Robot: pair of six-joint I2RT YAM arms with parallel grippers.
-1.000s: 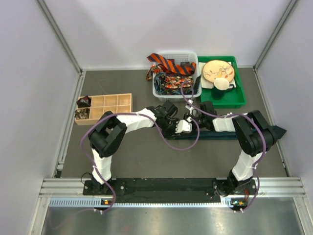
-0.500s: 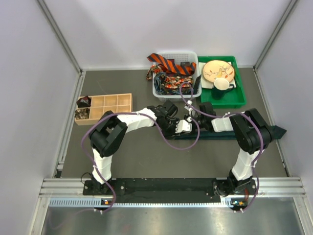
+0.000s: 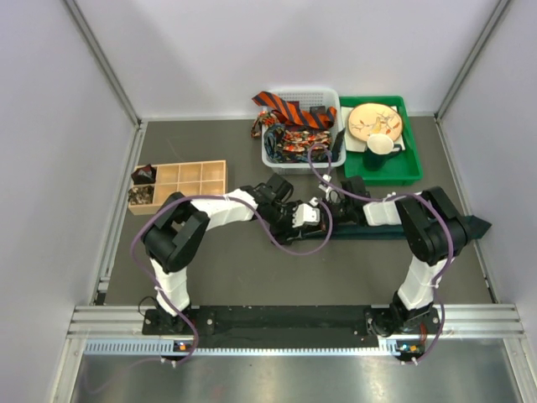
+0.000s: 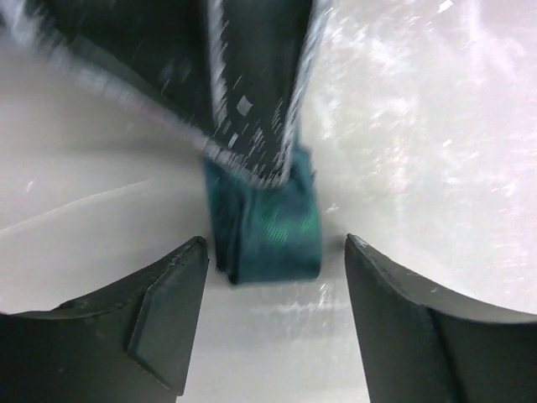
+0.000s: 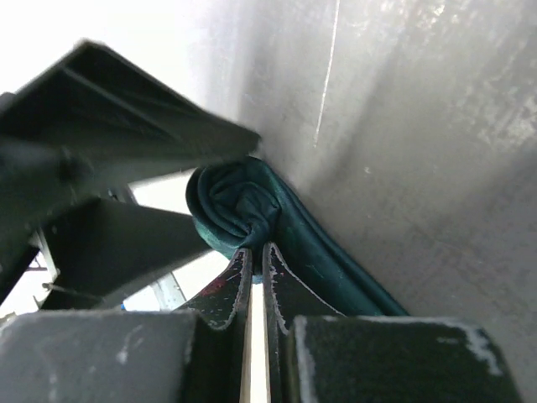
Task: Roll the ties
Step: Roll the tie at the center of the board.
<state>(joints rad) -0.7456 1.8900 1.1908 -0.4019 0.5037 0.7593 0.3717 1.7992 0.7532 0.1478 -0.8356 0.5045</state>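
Note:
The plain dark teal tie (image 3: 369,232) lies flat across the table's middle, its left end wound into a small roll (image 5: 235,206). My right gripper (image 5: 258,250) is shut on that roll, pinching its fabric between the fingertips; it also shows in the top view (image 3: 329,203). My left gripper (image 4: 275,243) is open, and the roll (image 4: 268,222) sits on the table between its fingers without touching them. It meets the right gripper from the left in the top view (image 3: 302,213). The other ties, among them the orange-and-black striped tie (image 3: 281,107), are heaped in a white basket (image 3: 270,158).
A green tray (image 3: 413,168) with a plate and a dark mug stands at the back right, beside the basket. A wooden compartment box (image 3: 180,186) sits at the left. Purple cables loop around both wrists near the roll.
My left arm has drawn back a little to the left, so its gripper sits slightly farther from the right gripper. The right gripper stays on the roll.

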